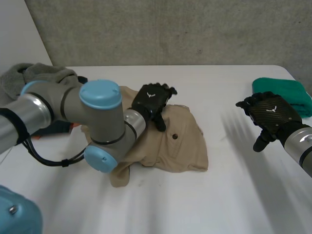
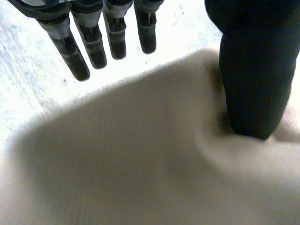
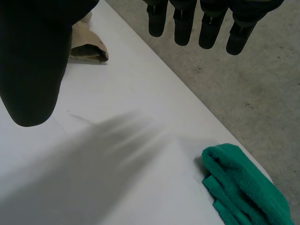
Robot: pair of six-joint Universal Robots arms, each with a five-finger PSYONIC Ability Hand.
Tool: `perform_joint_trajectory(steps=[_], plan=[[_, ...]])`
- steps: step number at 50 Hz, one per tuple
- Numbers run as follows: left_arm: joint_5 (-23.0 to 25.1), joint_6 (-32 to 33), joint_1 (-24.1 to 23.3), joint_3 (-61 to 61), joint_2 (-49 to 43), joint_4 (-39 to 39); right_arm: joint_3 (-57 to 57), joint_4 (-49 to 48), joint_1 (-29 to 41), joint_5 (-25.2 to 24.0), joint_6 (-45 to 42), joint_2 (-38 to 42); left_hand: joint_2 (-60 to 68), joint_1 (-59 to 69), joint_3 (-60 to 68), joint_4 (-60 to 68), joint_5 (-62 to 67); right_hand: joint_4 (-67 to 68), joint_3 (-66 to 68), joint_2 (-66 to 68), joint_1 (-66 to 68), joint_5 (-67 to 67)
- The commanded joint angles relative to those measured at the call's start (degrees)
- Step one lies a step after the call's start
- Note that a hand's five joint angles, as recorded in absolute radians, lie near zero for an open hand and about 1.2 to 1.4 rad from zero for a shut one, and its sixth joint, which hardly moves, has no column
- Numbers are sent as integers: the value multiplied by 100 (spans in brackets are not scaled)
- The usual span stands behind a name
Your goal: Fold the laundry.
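Observation:
A tan garment (image 1: 178, 141) with a dark button lies bunched in the middle of the white table (image 1: 229, 195). My left hand (image 1: 152, 103) is over its far edge, fingers straight and apart. In the left wrist view the fingers (image 2: 96, 47) reach past the tan cloth (image 2: 140, 159) over bare table, and the thumb (image 2: 255, 79) presses down on the cloth. My right hand (image 1: 270, 114) hovers open above the table at the right, clear of the garment. Its fingers (image 3: 206, 23) are straight, and a corner of the tan garment (image 3: 86, 44) shows beyond its thumb.
A folded green towel (image 1: 287, 92) lies at the table's far right edge, also the green towel (image 3: 241, 187) in the right wrist view. A grey fleece heap (image 1: 34, 80) sits at the far left, behind my left arm. The concrete floor lies past the table's far edge.

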Motion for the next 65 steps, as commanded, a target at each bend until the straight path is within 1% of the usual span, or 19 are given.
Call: perform_joint_trajectory(steps=[1, 4, 8, 14, 18, 20, 24, 29, 31, 35, 42, 44, 48, 51, 52, 53, 57, 59, 65], plan=[[-545, 1, 174, -568, 1357, -161, -4, 44, 32, 32, 251, -212, -303, -241, -332, -264, -240, -206, -183, -221, -266, -244], [-906, -8, 358, -1068, 2051, -222, -13, 71, 102, 49, 418, -248, -337, -275, -366, -297, -274, -206, -183, -221, -266, -244], [-1108, -61, 464, -2078, 2852, -319, -65, 412, 522, 41, 1224, -283, -320, -258, -349, -281, -257, -206, -183, -221, -266, -244], [-1073, -43, 797, -3834, 3678, -310, -13, 660, 928, 6, 1921, -178, 249, 311, 220, 288, 312, -98, -75, -113, -158, -136], [-960, -61, 982, -4662, 3811, -302, 48, 511, 1227, 14, 2001, 182, 906, 968, 877, 945, 969, 1112, 1134, 1096, 1051, 1074], [-863, -122, 1009, -4901, 3811, -302, 48, 292, 1525, 23, 1992, 533, 925, 987, 896, 964, 988, 1802, 1825, 1787, 1742, 1764], [-538, -464, 1062, -5218, 3732, -267, 75, -104, 1851, 163, 1983, 815, 925, 987, 896, 964, 988, 2644, 2667, 2629, 2584, 2607], [-265, -1018, 1220, -5236, 3522, -196, 48, -456, 2124, 418, 1948, 982, 807, 870, 779, 847, 870, 2579, 2601, 2563, 2518, 2541], [-247, -1185, 1246, -5166, 3267, -30, -21, -648, 2229, 497, 1808, 1201, 723, 785, 694, 762, 786, 2027, 2050, 2012, 1967, 1990], [-282, -1221, 1246, -4972, 2959, 304, -171, -904, 2317, 638, 1317, 1597, 723, 785, 694, 762, 786, 931, 954, 916, 871, 893], [-353, -1195, 1246, -4516, 2467, 577, -601, -1098, 2405, 902, 779, 2186, 974, 1036, 945, 1013, 1037, 1014, 1036, 998, 953, 976], [-370, -1195, 1246, -4332, 2318, 577, -777, -1150, 2432, 1007, 726, 2388, 1710, 1772, 1681, 1749, 1772, 1097, 1120, 1082, 1037, 1060], [-370, -1169, 1246, -4112, 2115, 586, -1050, -1352, 2449, 1139, 718, 2679, 3693, 3755, 3664, 3732, 3756, 1567, 1590, 1552, 1507, 1530], [-361, -1168, 1246, -3997, 2062, 586, -1217, -1554, 2458, 1201, 709, 2793, 4940, 5002, 4911, 4980, 5003, 3830, 3853, 3815, 3770, 3792], [-370, -1160, 1238, -3927, 2062, 577, -1261, -1607, 2458, 1209, 709, 2793, 5861, 5923, 5832, 5900, 5924, 4955, 4978, 4940, 4895, 4918], [-370, -1151, 1229, -3891, 2071, 569, -1305, -1712, 2449, 1227, 717, 2750, 6170, 6232, 6141, 6209, 6233, 6776, 6799, 6761, 6715, 6738], [-361, -1107, 1159, -3619, 2290, 472, -1366, -1871, 2405, 1262, 744, 2522, 6221, 6283, 6192, 6260, 6284, 6794, 6817, 6779, 6734, 6756], [-335, -967, 1150, -3357, 2796, 341, -1428, -1854, 2397, 1280, 744, 2276, 6221, 6283, 6192, 6260, 6284, 6794, 6817, 6779, 6734, 6756], [-265, -457, 1150, -2671, 3784, -81, -1867, -1293, 2397, 1254, 779, 782, 6221, 6283, 6192, 6260, 6284, 6794, 6817, 6779, 6734, 6756]])
